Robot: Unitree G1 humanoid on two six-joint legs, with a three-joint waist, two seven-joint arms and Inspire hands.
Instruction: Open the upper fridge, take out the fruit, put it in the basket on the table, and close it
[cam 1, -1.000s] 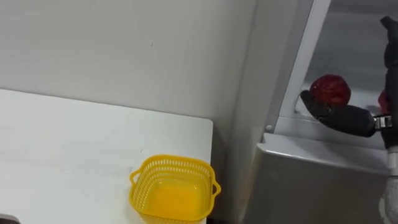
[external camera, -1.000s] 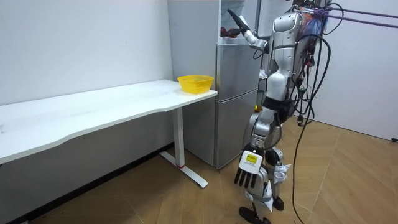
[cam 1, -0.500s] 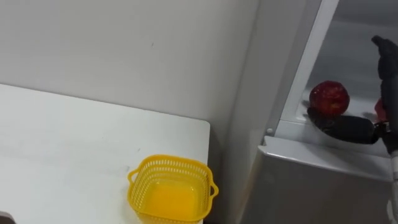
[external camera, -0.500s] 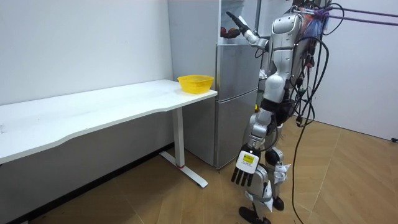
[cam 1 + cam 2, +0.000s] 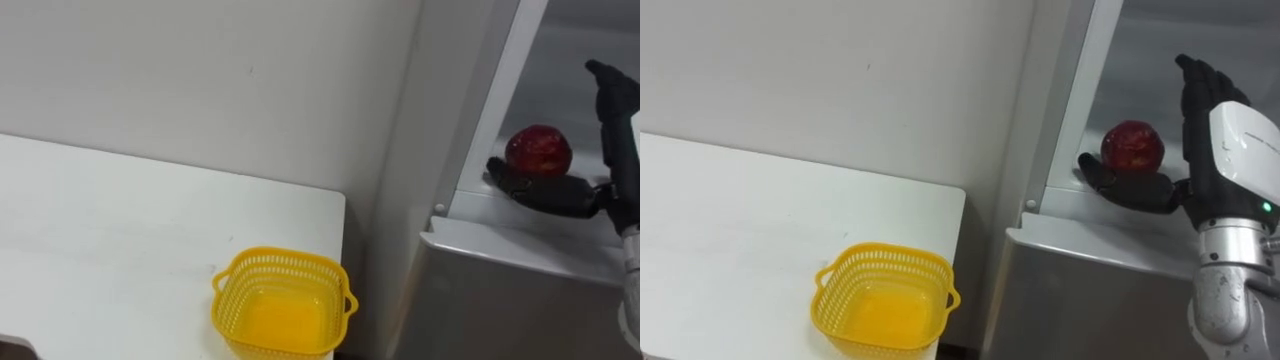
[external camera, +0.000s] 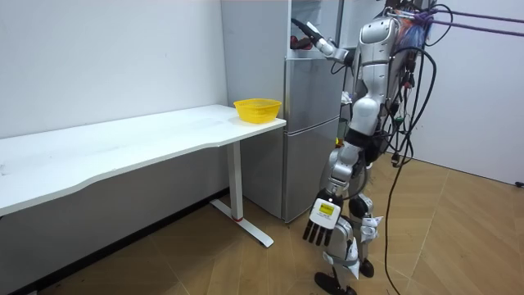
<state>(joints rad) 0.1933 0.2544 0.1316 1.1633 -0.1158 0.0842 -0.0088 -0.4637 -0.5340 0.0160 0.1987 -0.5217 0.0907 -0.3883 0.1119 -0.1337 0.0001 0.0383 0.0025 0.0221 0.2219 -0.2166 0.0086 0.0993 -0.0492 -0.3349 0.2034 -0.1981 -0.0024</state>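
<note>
A red round fruit (image 5: pixel 538 150) (image 5: pixel 1132 146) sits on the shelf (image 5: pixel 1102 212) of the open upper fridge compartment. My right hand (image 5: pixel 1230 135) is inside that compartment and open. Its thumb (image 5: pixel 545 192) stretches along the shelf just in front of and below the fruit, and its fingers (image 5: pixel 1200 80) stand straight up to the fruit's right. Nothing is held. In the room view I stand facing the grey fridge (image 6: pixel 311 123) with the right arm raised, while my left hand (image 6: pixel 323 223) hangs open by my leg.
A yellow plastic basket (image 5: pixel 282 305) (image 6: pixel 257 107) with nothing in it stands at the near corner of the white table (image 5: pixel 100 240), next to the fridge's side wall. The shut lower fridge door (image 5: pixel 520 300) lies below the shelf.
The right hand has edged a little deeper into the compartment, its fingers now upright beside the fruit. The fruit has not moved. The left hand has swung slightly.
</note>
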